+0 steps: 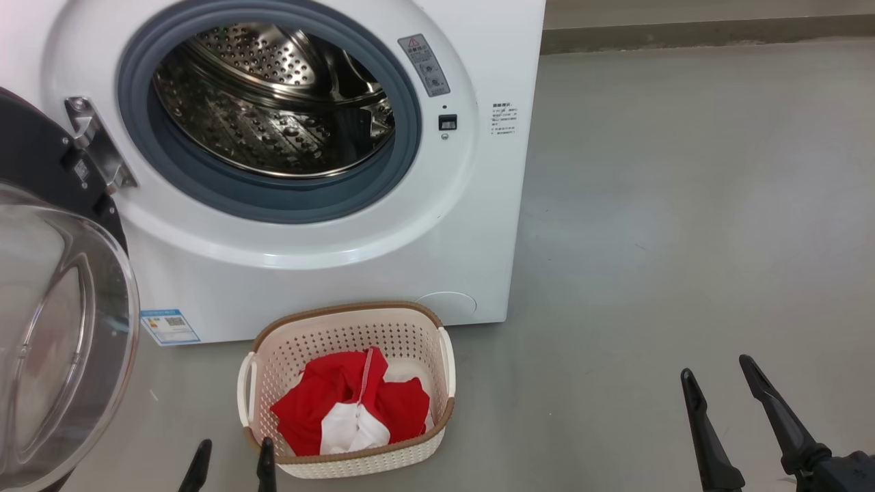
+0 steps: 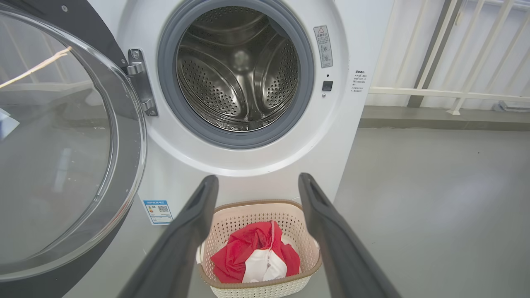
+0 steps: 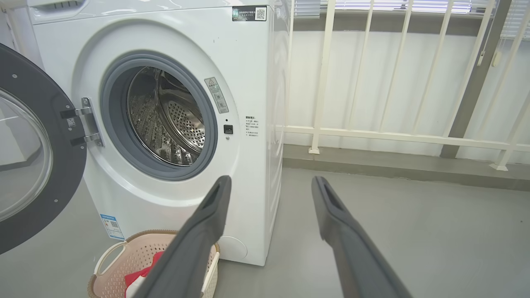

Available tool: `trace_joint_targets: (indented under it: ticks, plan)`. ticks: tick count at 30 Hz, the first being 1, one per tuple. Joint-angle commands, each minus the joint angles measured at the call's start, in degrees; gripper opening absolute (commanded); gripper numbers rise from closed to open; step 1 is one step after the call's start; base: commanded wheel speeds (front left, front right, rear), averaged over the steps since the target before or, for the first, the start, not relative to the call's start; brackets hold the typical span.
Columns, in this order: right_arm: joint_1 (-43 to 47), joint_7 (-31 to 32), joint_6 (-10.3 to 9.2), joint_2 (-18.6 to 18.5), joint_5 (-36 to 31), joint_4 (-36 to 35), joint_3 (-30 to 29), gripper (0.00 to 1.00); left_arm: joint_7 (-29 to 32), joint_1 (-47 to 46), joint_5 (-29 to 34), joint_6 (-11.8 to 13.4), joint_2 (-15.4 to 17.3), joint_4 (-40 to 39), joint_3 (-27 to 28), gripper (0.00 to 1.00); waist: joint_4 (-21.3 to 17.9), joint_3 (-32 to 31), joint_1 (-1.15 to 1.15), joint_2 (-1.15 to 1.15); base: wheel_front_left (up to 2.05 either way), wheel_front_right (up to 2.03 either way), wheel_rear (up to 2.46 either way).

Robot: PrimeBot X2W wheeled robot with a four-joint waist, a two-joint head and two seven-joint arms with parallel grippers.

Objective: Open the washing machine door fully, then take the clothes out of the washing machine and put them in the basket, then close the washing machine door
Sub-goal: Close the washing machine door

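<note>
Floor: smooth grey concrete (image 1: 683,205), bare across the right half of the head frame. A white metal railing (image 3: 393,136) runs along the wall in the upper right of the right wrist frame.

Big white boxy front-loading washing machine (image 1: 410,260) fills the upper left of the head frame. Its large round glossy black door with the bulging clear glass window (image 1: 61,328) stands swung wide open at the left edge, hung on a metal hinge (image 1: 96,147) left of the opening. The grey rubber gasket (image 1: 273,201) rings the perforated steel drum (image 1: 273,109), which is in plain sight. A small blue label sticker (image 1: 169,326) sits low on the front panel.

Small cream-white perforated plastic basket with brown woven-look rim (image 1: 342,335) stands on the floor just in front of the machine, lower centre. The bright red fabric clothes with white panels (image 1: 342,403) lie bunched inside it.

Left tool (image 1: 234,447): lower left of the head frame, just beside the basket's near left corner, fingers spread wide, holding nothing. In the left wrist frame the two fingers bracket the basket.

Right tool (image 1: 716,369): lower right, over bare floor, well apart from the basket, fingers spread wide, holding nothing.
</note>
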Motion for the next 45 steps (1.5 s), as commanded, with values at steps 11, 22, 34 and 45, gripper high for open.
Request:
trace_joint_targets:
  ticks: [11,22,34,45]
  plan:
    - [-1.17,0.18,0.29,-0.97,-0.18,-1.64,1.3,1.0,-0.47,-2.41,1.34,1.26,0.72,-1.09,1.82,1.0,0.92,0.19,0.0,0.0,0.0,0.0,0.0]
    - [-1.37,0.01,0.29,-0.97,-0.25,-1.72,1.9,1.0,-0.29,-2.64,2.06,2.59,1.33,-1.85,2.4,1.0,3.84,0.59,0.0,0.0,0.0,0.0,0.0]
    - [-1.92,0.01,0.29,-0.97,-0.74,-2.41,2.36,1.0,-0.63,-2.77,1.94,4.13,1.14,-3.9,3.75,1.0,9.39,0.92,0.0,0.0,0.0,0.0,0.0]
    - [-2.07,0.05,0.29,-0.97,-0.79,-2.98,2.86,1.0,-0.34,-2.67,2.09,5.08,1.42,-4.97,4.18,1.0,15.91,0.82,0.0,0.0,0.0,0.0,0.0]
